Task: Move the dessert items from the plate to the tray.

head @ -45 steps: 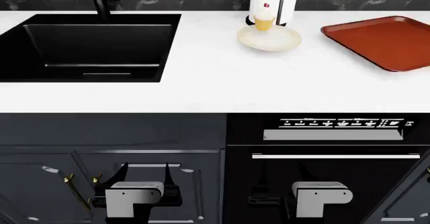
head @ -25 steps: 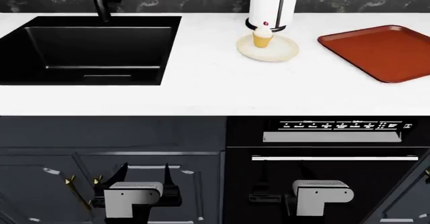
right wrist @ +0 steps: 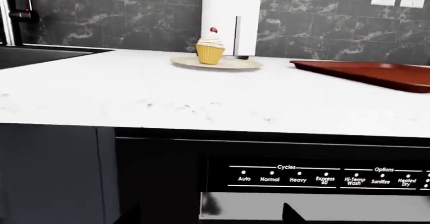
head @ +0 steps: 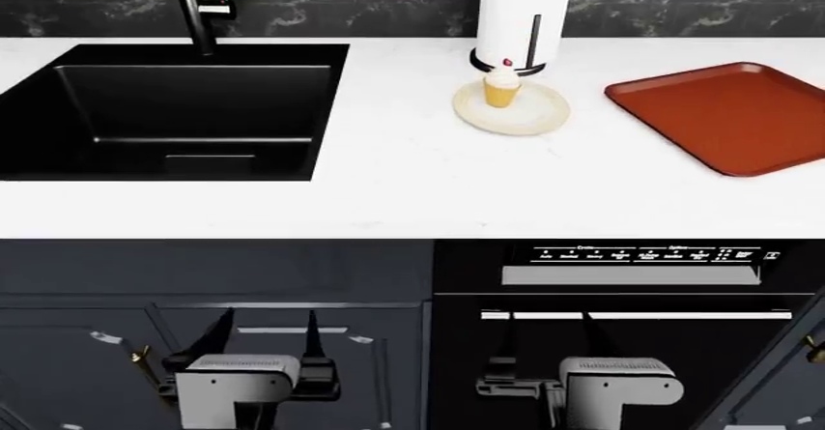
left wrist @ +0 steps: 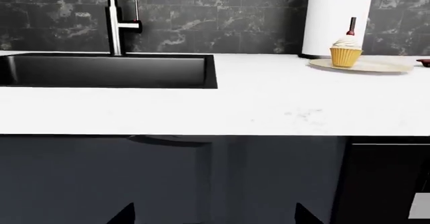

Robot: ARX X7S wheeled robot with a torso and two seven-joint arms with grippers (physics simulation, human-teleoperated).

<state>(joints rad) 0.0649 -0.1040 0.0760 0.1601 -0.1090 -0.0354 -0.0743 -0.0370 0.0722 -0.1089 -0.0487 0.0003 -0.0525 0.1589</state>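
Cupcake [head: 500,86] is sitting on the plate [head: 535,113] at upper centre, tray [head: 728,113] at right, while both my grippers, left [head: 265,338] and right [head: 552,338], are hanging open and empty below the counter [head: 386,188], so I am judging the reach up comes next.

A white, faintly speckled stone-look countertop [head: 386,188] meets a matt black sink [head: 168,111] and glossy dark marbled wall tiles [right wrist: 121,12]. The tray [head: 728,111] looks dark-red and matt, the cupcake [head: 500,86] wears a pleated yellow paper-like wrapper, and the faucet [left wrist: 114,20] shines metallic.
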